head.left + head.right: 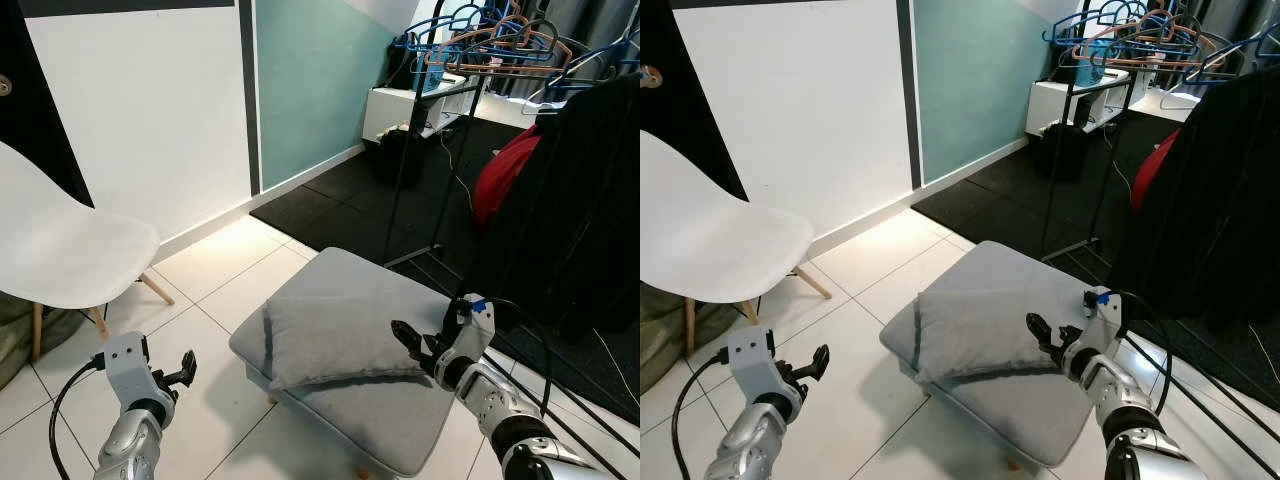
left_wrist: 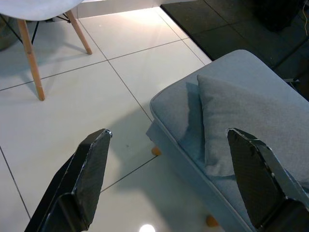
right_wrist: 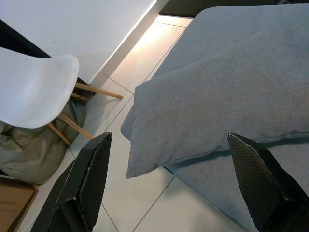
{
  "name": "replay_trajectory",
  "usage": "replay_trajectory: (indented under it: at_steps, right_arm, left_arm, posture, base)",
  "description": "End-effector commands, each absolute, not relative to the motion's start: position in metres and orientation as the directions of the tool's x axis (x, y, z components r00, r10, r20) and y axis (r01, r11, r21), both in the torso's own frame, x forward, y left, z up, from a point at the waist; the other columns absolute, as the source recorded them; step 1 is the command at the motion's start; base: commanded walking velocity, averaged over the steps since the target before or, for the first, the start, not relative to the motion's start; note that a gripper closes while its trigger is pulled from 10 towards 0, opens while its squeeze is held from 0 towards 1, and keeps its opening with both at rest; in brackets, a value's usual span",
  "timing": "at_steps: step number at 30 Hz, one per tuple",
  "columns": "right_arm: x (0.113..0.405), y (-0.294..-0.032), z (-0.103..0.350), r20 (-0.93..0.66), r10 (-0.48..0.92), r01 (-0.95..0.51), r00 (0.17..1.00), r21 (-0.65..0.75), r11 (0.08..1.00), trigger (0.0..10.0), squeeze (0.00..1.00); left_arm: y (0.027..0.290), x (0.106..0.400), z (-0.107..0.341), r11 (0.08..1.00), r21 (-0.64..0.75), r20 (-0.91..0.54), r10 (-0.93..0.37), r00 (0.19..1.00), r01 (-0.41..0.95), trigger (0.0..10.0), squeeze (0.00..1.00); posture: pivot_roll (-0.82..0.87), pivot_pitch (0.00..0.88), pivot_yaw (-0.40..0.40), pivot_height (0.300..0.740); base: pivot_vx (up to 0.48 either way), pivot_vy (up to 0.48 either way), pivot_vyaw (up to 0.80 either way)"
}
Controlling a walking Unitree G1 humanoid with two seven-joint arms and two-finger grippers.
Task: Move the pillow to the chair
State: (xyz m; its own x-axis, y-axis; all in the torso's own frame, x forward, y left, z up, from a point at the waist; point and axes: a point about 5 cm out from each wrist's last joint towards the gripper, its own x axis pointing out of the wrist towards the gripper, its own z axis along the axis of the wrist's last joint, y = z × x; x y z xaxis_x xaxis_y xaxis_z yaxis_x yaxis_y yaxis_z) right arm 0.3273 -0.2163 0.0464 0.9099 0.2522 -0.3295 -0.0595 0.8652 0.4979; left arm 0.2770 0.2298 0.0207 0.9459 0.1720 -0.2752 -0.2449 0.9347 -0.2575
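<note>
Pillow (image 1: 335,340) overhangs the footstool's (image 1: 400,420) near-left edge; both grippers, left gripper (image 1: 178,373) and right gripper (image 1: 412,340), gape, so a one-sided pinch could drop it.

pillow (image 1: 335,340) and footstool (image 1: 390,415) are both matt grey woven cloth, chair (image 1: 60,245) looks like smooth white plastic on wooden legs (image 2: 30,58), floor tiles (image 2: 72,121) are glossy, gripper fingers (image 3: 89,179) have a textured black finish

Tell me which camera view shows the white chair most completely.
The right eye view: the chair shows its seat, backrest and wooden legs. The left eye view is similar but cuts it more at the edge. The right wrist view shows the seat and some legs; the left wrist view mostly legs.
</note>
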Motion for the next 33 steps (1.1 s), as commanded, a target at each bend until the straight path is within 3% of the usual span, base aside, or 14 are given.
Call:
replay_trajectory:
  at_steps: [1, 18, 33]
  right_arm:
    - [0.3291, -0.2149, 0.0487, -0.319, 0.258, -0.076, 0.912, 0.488, 0.869, 10.0, 0.0]
    - [0.3277, -0.2135, 0.047, -0.32, 0.267, -0.086, 0.909, 0.483, 0.871, 10.0, 0.0]
    - [0.3278, -0.2108, 0.0459, -0.338, 0.279, -0.095, 0.899, 0.472, 0.877, 10.0, 0.0]
  left_arm:
    - [0.2276, 0.2773, 0.019, 0.937, -0.257, -0.28, 0.161, 0.946, -0.236, 10.0, 0.0]
    - [0.2272, 0.2773, 0.0181, 0.944, -0.239, -0.284, 0.155, 0.946, -0.227, 10.0, 0.0]
    - [0.2257, 0.2762, 0.0178, 0.941, -0.251, -0.278, 0.156, 0.948, -0.229, 10.0, 0.0]
  posture:
    - [-0.14, 0.0, -0.053, 0.74]
    - [-0.15, 0.0, -0.034, 0.74]
    - [-0.15, 0.0, -0.043, 0.74]
  base:
    - [0.0, 0.0, 0.0]
    - [0.0, 0.0, 0.0]
    - [0.275, 0.0, 0.0]
